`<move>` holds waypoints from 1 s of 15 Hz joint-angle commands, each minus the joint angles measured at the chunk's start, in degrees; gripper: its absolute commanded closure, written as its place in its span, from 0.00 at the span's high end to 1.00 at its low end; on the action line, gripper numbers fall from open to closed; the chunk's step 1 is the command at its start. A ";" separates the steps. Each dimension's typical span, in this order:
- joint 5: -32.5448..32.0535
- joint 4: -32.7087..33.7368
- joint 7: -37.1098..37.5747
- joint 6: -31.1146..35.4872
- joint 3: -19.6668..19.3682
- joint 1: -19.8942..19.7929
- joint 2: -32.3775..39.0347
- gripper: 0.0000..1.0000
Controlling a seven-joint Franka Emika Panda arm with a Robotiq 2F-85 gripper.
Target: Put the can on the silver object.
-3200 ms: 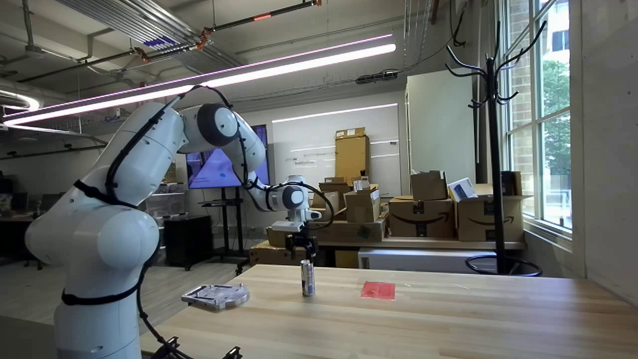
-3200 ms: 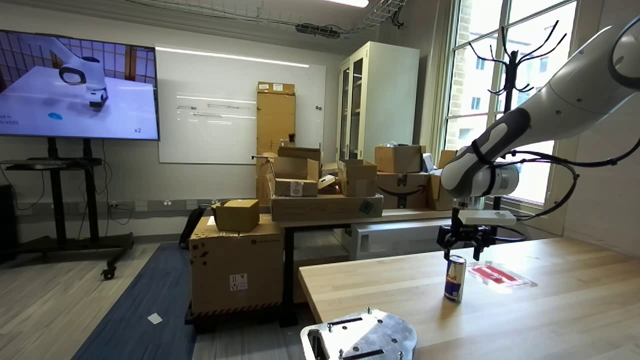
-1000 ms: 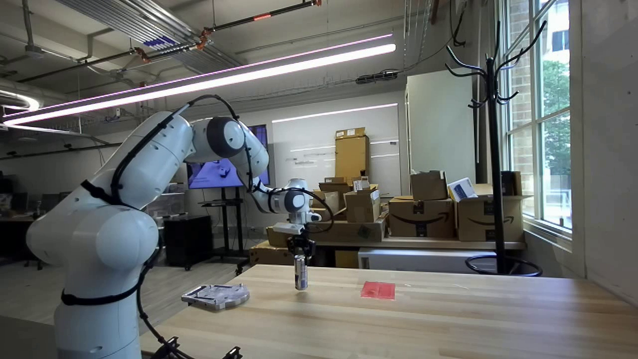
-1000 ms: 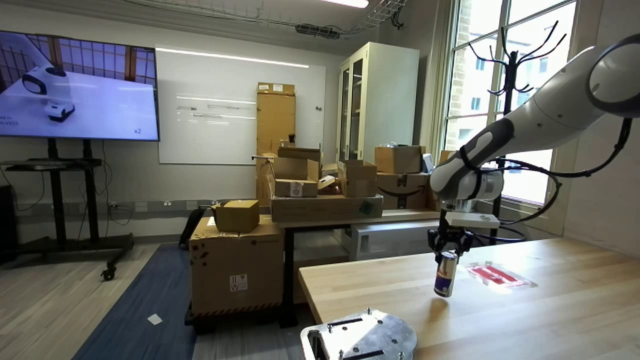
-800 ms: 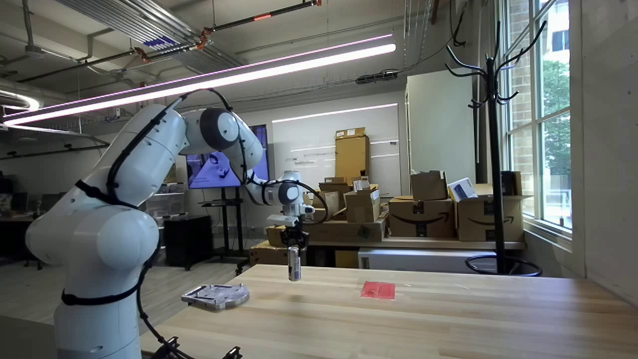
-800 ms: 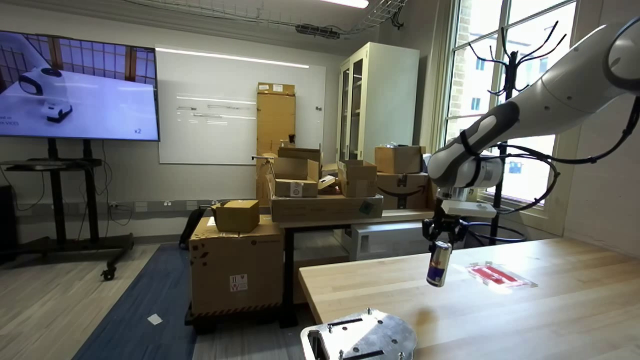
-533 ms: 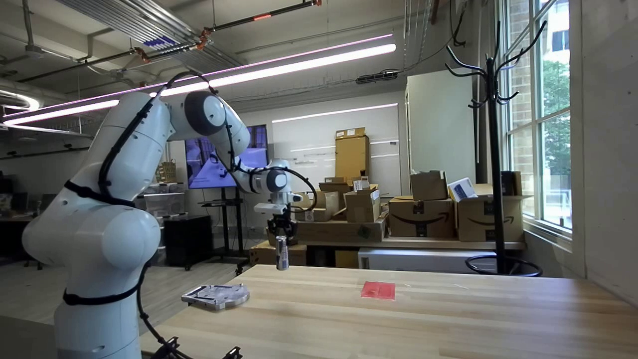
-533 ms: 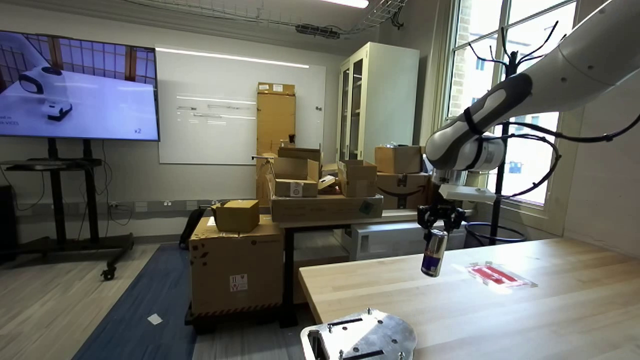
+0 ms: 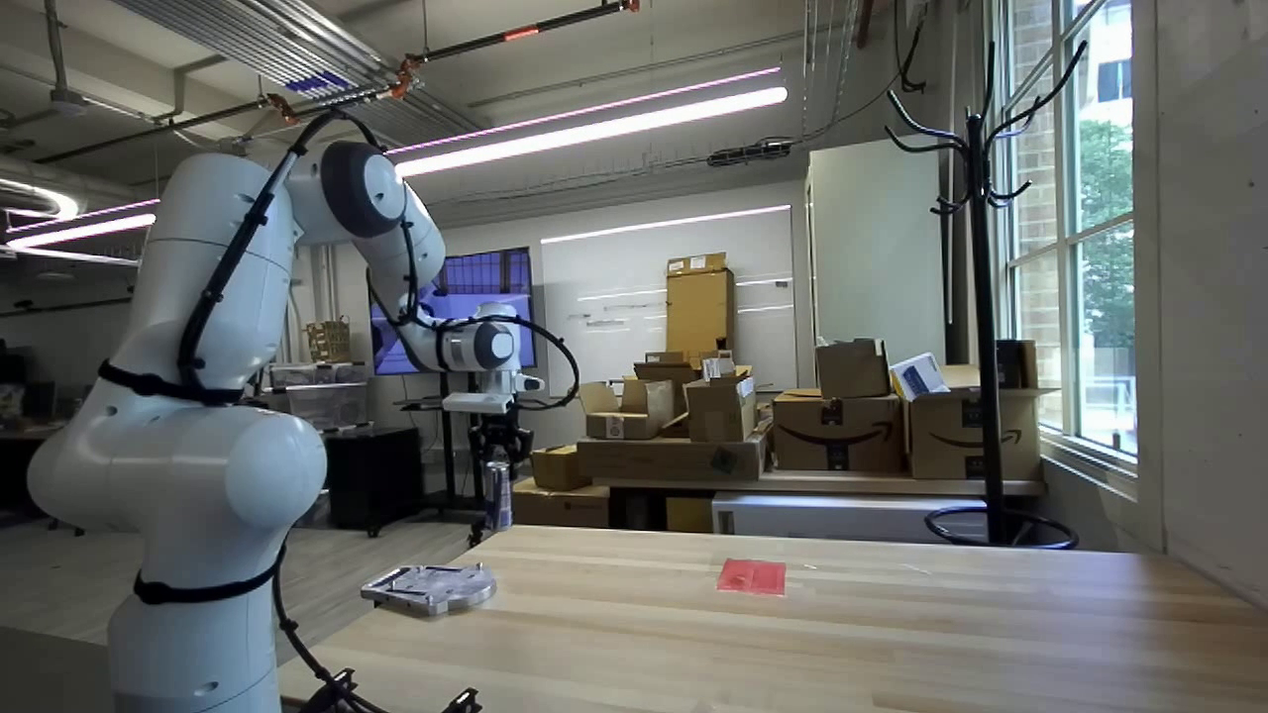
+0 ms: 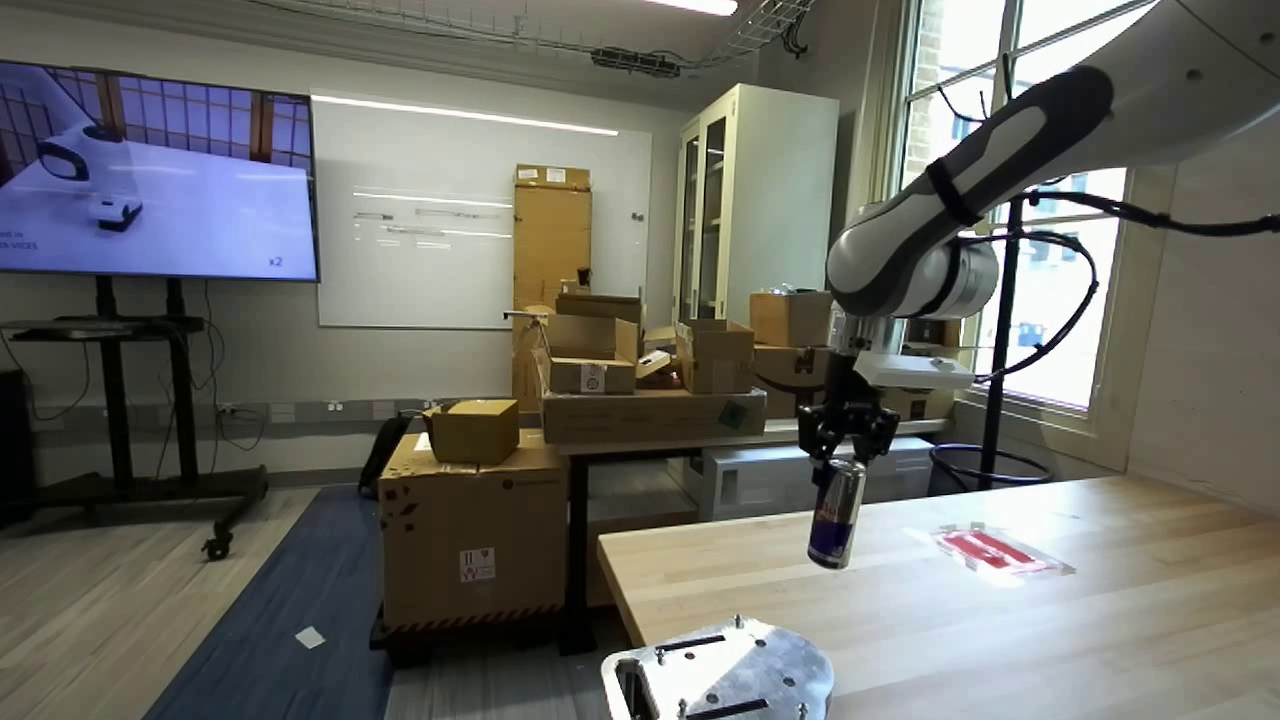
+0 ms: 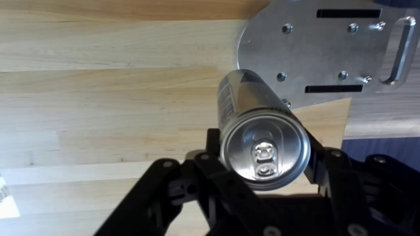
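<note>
The can [image 10: 838,515], slim with a dark blue lower half and silvery top, hangs in the air above the table, its lower end tilted to the left. My gripper [image 10: 848,458] is shut on it near the top. In the wrist view a black finger [image 11: 213,141] presses each side of the can [image 11: 265,147], and its lid faces the camera. The silver object [image 9: 431,588], a flat metal plate with slots and screws, lies low to the left of the can in both exterior views. Seen from the wrist, the can's far end covers a bit of the silver object's [image 11: 315,55] rounded edge.
Part of the plate reaches past the edge of the wooden table [image 9: 842,634]. A flat red piece [image 9: 751,576] lies further right on the tabletop. Cardboard boxes [image 9: 837,431] and a coat stand [image 9: 981,297] are behind the table.
Earlier the can stood upright on the table between my fingers. It has since been lifted and carried leftward in both exterior views, closer to the silver object, and now leans more.
</note>
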 commanded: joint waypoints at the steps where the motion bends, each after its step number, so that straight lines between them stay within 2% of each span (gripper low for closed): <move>1: -2.93 -3.73 1.78 0.53 2.12 3.00 -3.29 0.33; 9: -7.41 -4.65 3.10 2.85 5.68 8.73 -1.66 0.33; 15: -8.11 -3.29 2.30 6.01 6.30 10.04 3.18 0.33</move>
